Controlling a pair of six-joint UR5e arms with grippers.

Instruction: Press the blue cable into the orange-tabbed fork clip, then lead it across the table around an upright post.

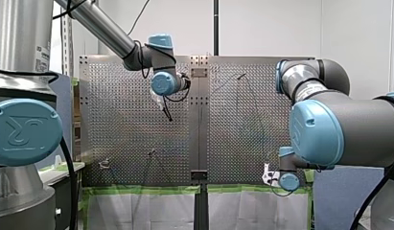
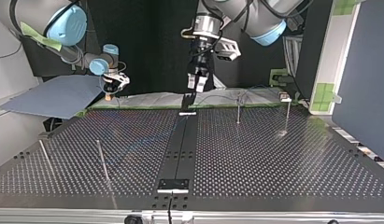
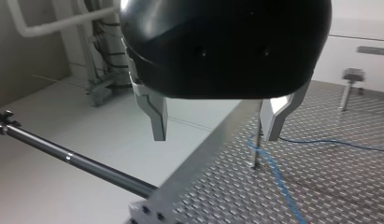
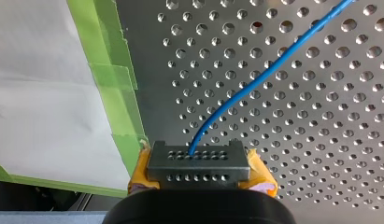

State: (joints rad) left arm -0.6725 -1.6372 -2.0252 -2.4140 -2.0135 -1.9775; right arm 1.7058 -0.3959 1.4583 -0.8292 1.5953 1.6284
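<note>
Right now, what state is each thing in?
Left gripper: open, empty.
Right gripper: shut on the blue cable.
Blue cable: held at one spot, otherwise lying loose on the perforated table.
Upright post: standing, cable passing its base.
Fork clip: upright; loaded or not, cannot tell.

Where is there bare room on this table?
Top view: the table's near-right stretch, bordered by the black centre strip and two posts, is bare. Crowded along the far edge: my left claw, my right claw holding the blue cable.
</note>
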